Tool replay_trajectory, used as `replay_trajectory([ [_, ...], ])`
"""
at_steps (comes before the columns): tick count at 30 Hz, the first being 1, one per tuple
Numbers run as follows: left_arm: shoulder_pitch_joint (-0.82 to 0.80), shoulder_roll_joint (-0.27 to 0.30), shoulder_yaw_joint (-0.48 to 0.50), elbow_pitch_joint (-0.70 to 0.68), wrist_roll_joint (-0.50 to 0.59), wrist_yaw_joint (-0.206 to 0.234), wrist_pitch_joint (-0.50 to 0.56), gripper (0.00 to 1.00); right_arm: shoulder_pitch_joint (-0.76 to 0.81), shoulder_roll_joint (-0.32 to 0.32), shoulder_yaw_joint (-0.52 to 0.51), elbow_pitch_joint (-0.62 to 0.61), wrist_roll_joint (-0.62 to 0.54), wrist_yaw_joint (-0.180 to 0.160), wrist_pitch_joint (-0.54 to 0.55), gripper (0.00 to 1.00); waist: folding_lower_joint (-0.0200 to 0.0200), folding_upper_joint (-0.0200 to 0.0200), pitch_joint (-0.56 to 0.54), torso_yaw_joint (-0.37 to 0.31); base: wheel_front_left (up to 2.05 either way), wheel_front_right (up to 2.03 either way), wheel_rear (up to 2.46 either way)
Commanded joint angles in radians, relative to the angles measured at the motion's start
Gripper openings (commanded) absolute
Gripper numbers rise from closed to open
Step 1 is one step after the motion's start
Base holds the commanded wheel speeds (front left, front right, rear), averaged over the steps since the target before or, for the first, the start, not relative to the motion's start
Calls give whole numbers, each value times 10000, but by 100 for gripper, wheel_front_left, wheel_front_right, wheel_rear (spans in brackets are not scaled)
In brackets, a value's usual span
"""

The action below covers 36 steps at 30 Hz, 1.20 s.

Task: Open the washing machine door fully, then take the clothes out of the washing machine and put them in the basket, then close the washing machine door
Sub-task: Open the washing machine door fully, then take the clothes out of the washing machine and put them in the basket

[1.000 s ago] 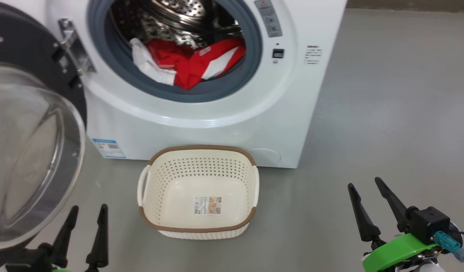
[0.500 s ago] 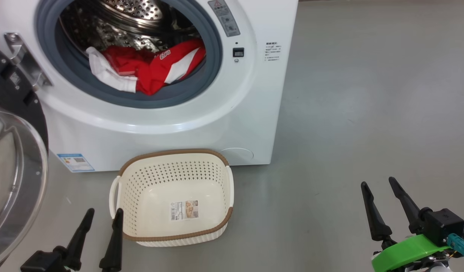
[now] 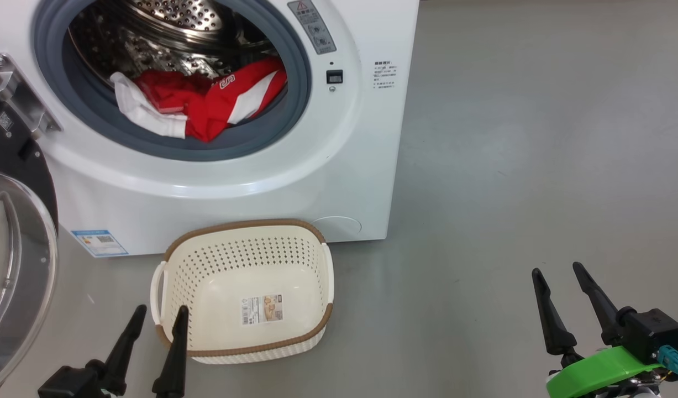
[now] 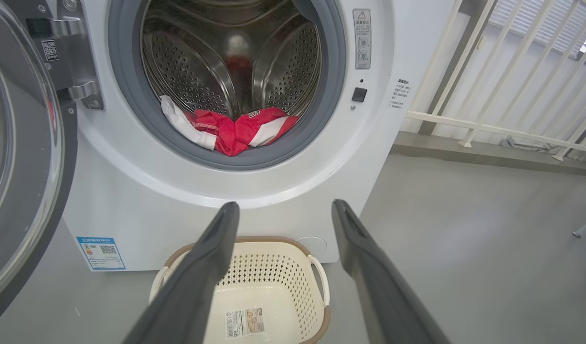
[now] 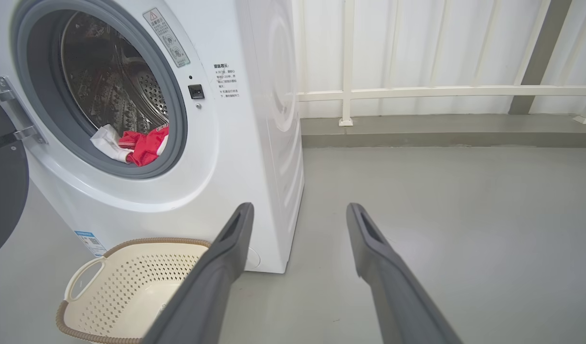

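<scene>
The right wrist view took in a white railing [image 5: 441, 91] behind the washing machine [image 5: 254, 143]; the head view looked down into the basket [image 3: 239, 224] and onto its sticker [image 3: 261, 308]. The clothes [image 3: 206, 105] (red with white panels) lay bunched at the drum's front lip, and the washing machine door [image 3: 18, 276] stood wide open. The left gripper [image 3: 162, 309] and right gripper [image 3: 556, 268] were both spread, holding nothing.

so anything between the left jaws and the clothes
Nothing visible. The washing machine door hangs open to the left, the clothes lie at the front edge of the drum, and the basket sits below on the floor.
</scene>
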<state>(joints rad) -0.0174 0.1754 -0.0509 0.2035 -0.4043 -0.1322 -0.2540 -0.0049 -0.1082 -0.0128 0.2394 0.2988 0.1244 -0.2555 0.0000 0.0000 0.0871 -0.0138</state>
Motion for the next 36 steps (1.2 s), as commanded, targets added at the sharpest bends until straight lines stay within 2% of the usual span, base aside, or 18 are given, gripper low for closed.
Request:
replay_trajectory([
  [1,-242,231,306,-238,-86,15,-78,100,-128,-74,188,-277,-68,63,-63,100,0,0,6,17,0,0,0],
  [21,-134,141,657,-405,396,15,-78,100,-96,-91,232,-291,-77,63,-63,100,0,0,-115,124,2,-2,0],
  [36,-250,151,621,-348,293,15,-78,100,-110,-76,334,-296,-95,63,-63,100,0,0,-5,225,71,-75,4],
])
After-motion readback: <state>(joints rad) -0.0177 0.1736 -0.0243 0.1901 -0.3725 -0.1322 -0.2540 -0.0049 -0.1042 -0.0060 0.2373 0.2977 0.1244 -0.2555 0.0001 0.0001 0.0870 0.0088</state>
